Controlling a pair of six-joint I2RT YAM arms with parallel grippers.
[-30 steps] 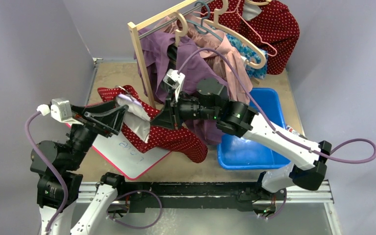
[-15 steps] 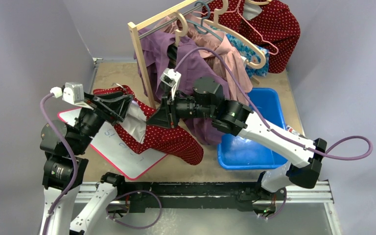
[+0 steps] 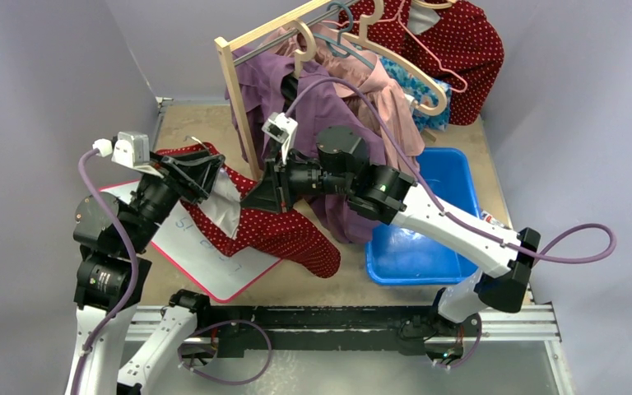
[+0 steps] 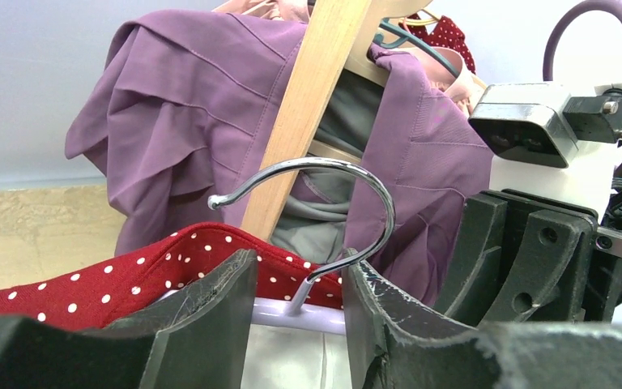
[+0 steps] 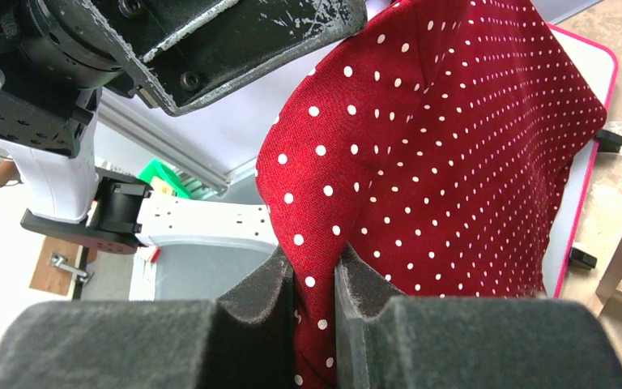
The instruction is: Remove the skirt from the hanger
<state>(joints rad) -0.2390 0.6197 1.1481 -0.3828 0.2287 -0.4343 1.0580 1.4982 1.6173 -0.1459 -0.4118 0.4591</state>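
The red white-dotted skirt [image 3: 276,233] droops from a white hanger with a chrome hook [image 4: 359,180] onto the table in front of the rack. My left gripper [image 3: 204,170] is at the hanger's top. In the left wrist view the hook's neck [image 4: 304,293] stands between its parted fingers [image 4: 296,269], the right finger touching the wire and the left one apart from it. My right gripper [image 3: 257,196] is shut on a fold of the skirt [image 5: 453,146], with the cloth pinched between its pads [image 5: 314,261]. The skirt's pale lining [image 3: 226,206] shows below the hanger.
A wooden rack [image 3: 235,90] with purple garments [image 3: 329,107] and wooden hangers stands right behind both grippers. A blue bin [image 3: 432,247] sits at the right. A pink-rimmed whiteboard [image 3: 206,267] lies under the skirt. Another red dotted garment [image 3: 461,41] hangs at the back.
My left arm has moved towards the rack, and its jaws have narrowed around the hanger's neck. The right arm has shifted a little left, still holding the skirt.
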